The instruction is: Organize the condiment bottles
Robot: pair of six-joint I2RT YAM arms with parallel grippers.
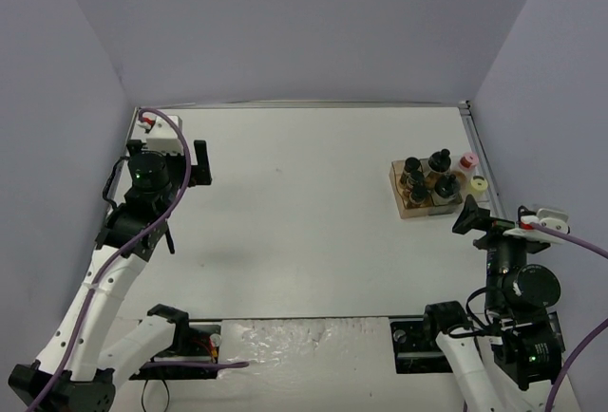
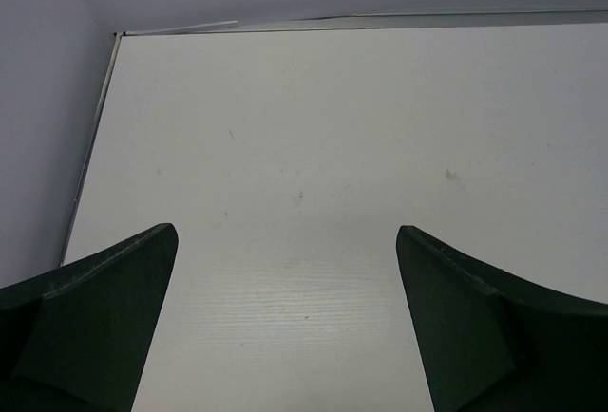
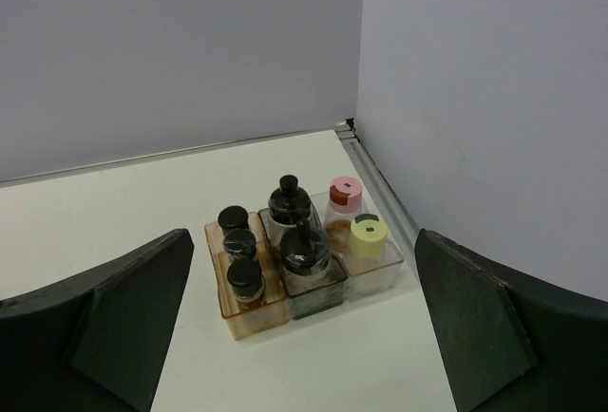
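The condiment bottles [image 3: 288, 205] stand upright together in a compartment tray [image 3: 253, 325] at the far right of the table [image 1: 304, 175], near the right wall. The black-capped ones fill the amber and grey sections. The pink-capped bottle [image 3: 344, 196] and the pale-yellow-capped bottle [image 3: 368, 234] sit in the clear section on the right. No bottle shows loose on the table, so the sorting looks finished or very nearly so.

The right gripper [image 1: 465, 215] hovers just near of the tray, fingers wide apart and holding nothing. The left gripper [image 2: 287, 234] hangs over bare table at the far left, also spread and empty.
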